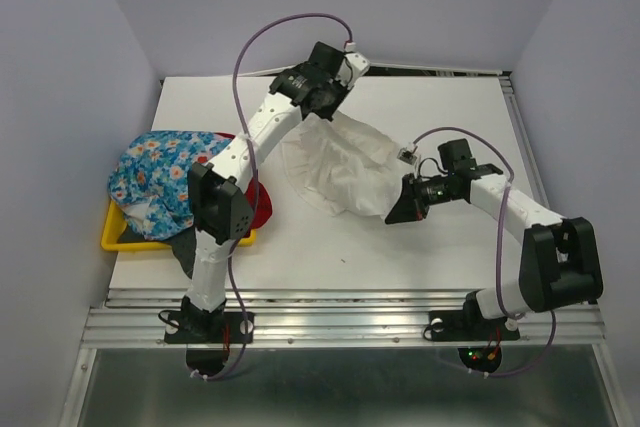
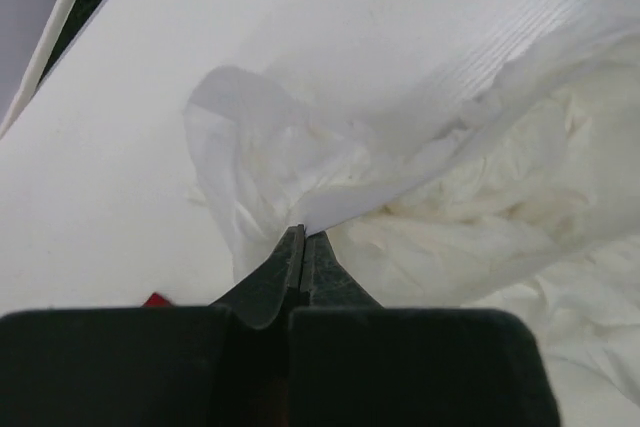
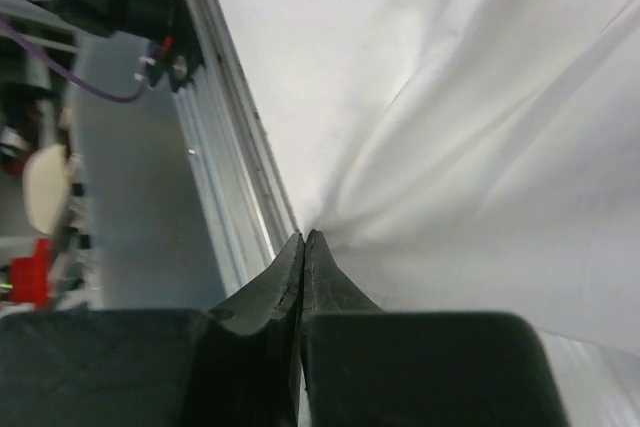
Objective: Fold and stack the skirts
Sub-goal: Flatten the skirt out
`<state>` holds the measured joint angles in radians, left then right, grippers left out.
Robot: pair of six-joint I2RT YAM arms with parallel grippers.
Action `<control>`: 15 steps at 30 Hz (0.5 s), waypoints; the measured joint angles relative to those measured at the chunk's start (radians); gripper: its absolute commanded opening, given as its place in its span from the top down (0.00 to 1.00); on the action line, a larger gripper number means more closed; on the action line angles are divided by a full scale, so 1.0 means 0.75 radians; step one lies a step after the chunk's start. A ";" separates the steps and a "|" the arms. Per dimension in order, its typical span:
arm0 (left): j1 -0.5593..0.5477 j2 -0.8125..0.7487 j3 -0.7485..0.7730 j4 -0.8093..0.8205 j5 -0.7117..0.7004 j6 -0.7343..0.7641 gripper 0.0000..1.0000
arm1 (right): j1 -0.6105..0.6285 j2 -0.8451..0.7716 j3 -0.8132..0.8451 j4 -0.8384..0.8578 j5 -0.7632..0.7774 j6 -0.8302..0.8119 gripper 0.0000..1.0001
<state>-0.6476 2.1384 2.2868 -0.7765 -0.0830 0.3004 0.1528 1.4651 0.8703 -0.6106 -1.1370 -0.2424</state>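
Note:
The thin white skirt (image 1: 345, 172) lies crumpled mid-table, lifted at two spots. My left gripper (image 1: 324, 117) is shut on its far edge; in the left wrist view the cloth (image 2: 450, 197) runs right into the closed tips (image 2: 303, 234). My right gripper (image 1: 393, 215) is shut on the near right edge, and in the right wrist view taut folds of the skirt (image 3: 480, 167) fan out from the closed tips (image 3: 304, 237). The blue flowered skirt (image 1: 160, 172) is heaped at the left. Beside it shows a bit of the red skirt (image 1: 263, 205) and a dark grey one (image 1: 181, 247).
A yellow tray (image 1: 115, 239) holds the heap of skirts at the table's left edge. The table's metal rail (image 3: 230, 147) runs along its near edge. Purple walls close in the left and right sides.

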 measured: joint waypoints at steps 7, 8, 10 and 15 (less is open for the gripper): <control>0.145 -0.162 -0.447 0.064 0.247 -0.122 1.00 | 0.166 -0.095 0.020 -0.002 0.290 -0.148 0.88; 0.151 -0.168 -0.525 0.071 0.289 -0.135 1.00 | 0.164 -0.084 0.034 -0.035 0.337 -0.191 0.84; 0.154 -0.169 -0.615 0.076 0.338 -0.144 1.00 | 0.164 -0.070 0.064 -0.094 0.430 -0.241 0.80; 0.167 -0.180 -0.714 0.103 0.435 -0.150 1.00 | 0.140 -0.065 0.134 -0.124 0.578 -0.208 0.78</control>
<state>-0.5220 2.0037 1.7515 -0.6994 0.2432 0.1883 0.2577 1.4166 0.9707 -0.7033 -0.7036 -0.3981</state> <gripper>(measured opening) 0.025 0.206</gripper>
